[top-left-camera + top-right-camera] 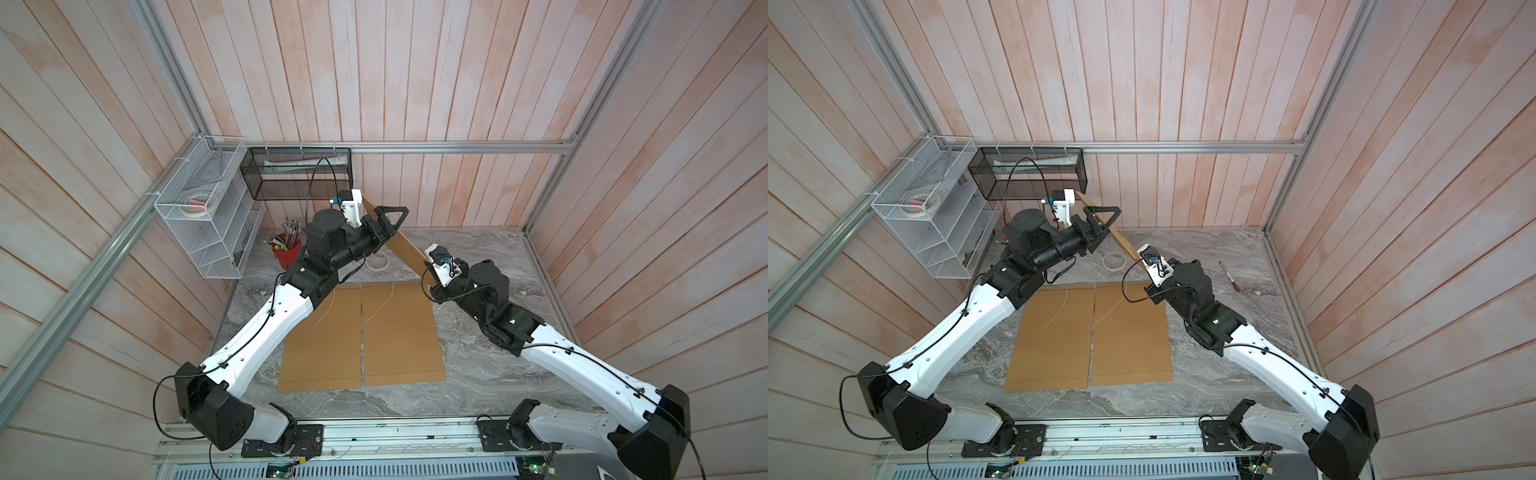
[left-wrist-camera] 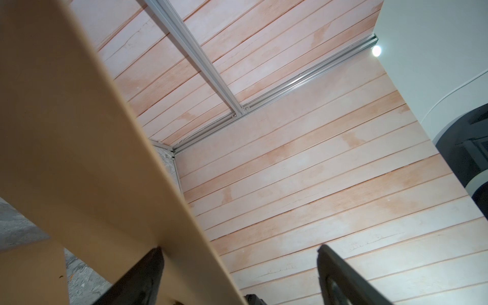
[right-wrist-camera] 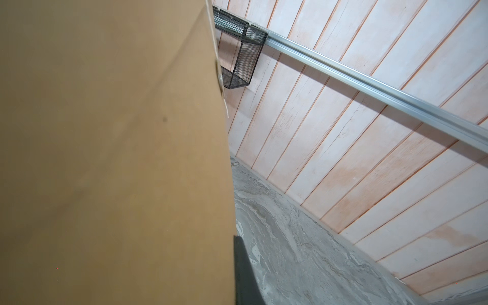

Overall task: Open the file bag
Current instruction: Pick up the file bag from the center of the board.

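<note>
A brown kraft file bag [image 1: 405, 247] [image 1: 1121, 245] hangs edge-on and slanted above the back of the table. My right gripper [image 3: 235, 244] is shut on its lower end; one dark finger [image 3: 244, 277] shows beside the brown sheet [image 3: 105, 158], and the other is hidden behind it. In both top views the right wrist camera covers that gripper. My left gripper [image 1: 392, 220] [image 1: 1104, 220] [image 2: 239, 248] is open and straddles the bag's upper part. The bag [image 2: 79, 132] passes between its jaws, close to one finger [image 2: 148, 274] and well apart from the other finger [image 2: 340, 277].
Two more brown bags [image 1: 320, 336] [image 1: 401, 332] with loose white strings lie flat on the marble table [image 1: 478, 365]. Behind them are a tape roll [image 1: 377, 262] and a red pen cup [image 1: 287, 249]. A white wire rack [image 1: 208, 208] and black mesh basket [image 1: 299, 172] hang on the walls. A marker [image 1: 1228, 275] lies at right.
</note>
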Controlling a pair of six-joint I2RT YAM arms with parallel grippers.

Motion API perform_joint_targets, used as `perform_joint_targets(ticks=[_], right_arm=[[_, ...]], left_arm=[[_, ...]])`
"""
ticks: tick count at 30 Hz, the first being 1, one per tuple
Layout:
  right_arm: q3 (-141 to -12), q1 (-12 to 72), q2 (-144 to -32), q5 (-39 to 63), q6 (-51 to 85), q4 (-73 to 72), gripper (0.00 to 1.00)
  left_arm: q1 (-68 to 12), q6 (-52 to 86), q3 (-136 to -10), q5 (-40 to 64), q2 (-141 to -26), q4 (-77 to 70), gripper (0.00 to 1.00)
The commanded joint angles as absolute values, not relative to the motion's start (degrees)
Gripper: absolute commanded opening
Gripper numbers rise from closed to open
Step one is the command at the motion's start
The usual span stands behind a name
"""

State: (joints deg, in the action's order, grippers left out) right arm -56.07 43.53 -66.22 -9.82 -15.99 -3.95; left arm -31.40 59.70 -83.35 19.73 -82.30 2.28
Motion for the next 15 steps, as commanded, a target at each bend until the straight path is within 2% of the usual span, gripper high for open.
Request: perform_joint_targets(ticks=[1,11,15], right_arm=[[-58.62,45.09,-67.48,-15.11,-19.15,-5.18,0.0],[-58.71,45.66,-67.76,-16.98,-19.66,-7.03,0.0],[-58.58,45.68,-67.68,-17.41,-19.69,-7.21,0.0]], left_arm=[[-31.2,57.68,-85.25,22.01,-83.44,5.14,0.89],[-31.04,55.46,-85.24,20.75,-82.54,6.84,0.51],[-30.87,54.76,-85.03,20.57,-82.49,7.03,0.3]])
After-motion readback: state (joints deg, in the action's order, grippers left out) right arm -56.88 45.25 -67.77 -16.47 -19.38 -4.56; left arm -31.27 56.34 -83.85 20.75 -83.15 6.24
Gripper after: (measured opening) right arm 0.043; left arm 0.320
